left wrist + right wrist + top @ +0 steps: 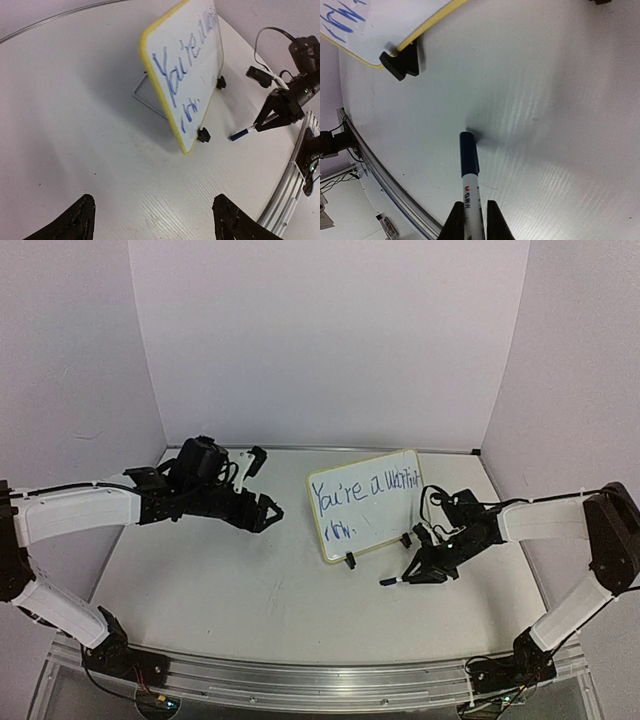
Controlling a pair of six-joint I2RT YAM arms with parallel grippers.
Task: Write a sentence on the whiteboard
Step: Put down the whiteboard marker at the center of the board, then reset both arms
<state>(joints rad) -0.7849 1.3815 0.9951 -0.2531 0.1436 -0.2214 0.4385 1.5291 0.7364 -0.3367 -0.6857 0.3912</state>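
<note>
Two hands noted: right hand (474, 206) pinched tight on a marker (469, 155), blue end down at the counter (230, 580); touching or just off, cannot tell. Left hand (155, 212) gaping wide, empty, over the counter's left half, apart from the whiteboard (385, 525). Whiteboard stands tilted on a wire prop (145, 97) toward the far right of the counter; sentence (362, 490) in blue, two lines, facing the near edge.

Risks, as judged:
- Nothing braces the whiteboard; marker pressure could shove or tip it backward.
- A loose pinch lets the marker roll toward the near edge.
- Right hand sits near a clip foot (400, 60); a careless swing could knock it, or smear the sentence.
</note>
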